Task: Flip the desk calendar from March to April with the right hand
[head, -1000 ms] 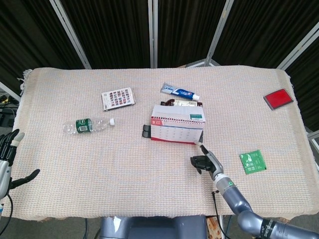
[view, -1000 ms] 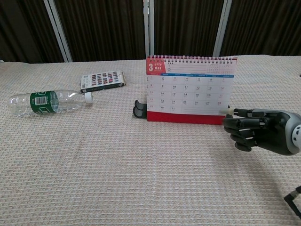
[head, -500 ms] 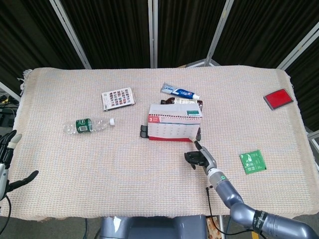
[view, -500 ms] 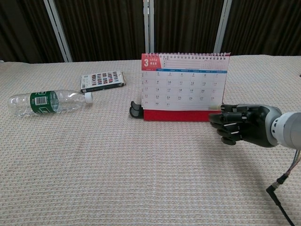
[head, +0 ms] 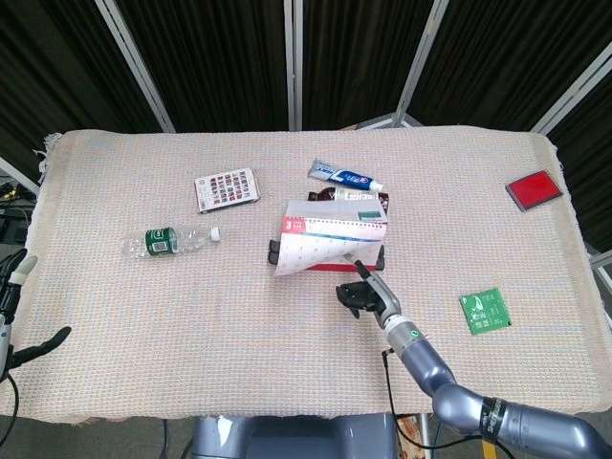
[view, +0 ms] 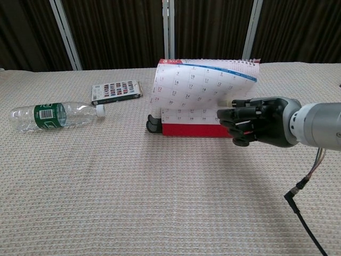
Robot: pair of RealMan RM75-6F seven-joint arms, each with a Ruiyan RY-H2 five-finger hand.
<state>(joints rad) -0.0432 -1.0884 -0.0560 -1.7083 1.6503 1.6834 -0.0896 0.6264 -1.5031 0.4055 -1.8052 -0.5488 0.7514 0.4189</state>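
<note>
Calendar [view: 202, 93] stands at centre frame on the surface [view: 133, 186], its March page [view: 197, 85] bowed upward because the right robot hand [view: 253, 121] pushes up its lower corner to turn it over.

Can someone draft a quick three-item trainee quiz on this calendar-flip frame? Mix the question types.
1. True or false: the front page of the desk calendar is lifted and curling away from its red base.
2. Multiple choice: what lies left of the calendar in the chest view? A) a plastic bottle on its side B) a mug C) a stapler
3. Short answer: which hand is at the calendar page?

Key
1. True; the sheet bows upward off the base.
2. A; the bottle lies flat with its cap toward the calendar.
3. The right hand, at the page's lower right corner. The left hand sits at the table's left edge, away from everything.
</note>
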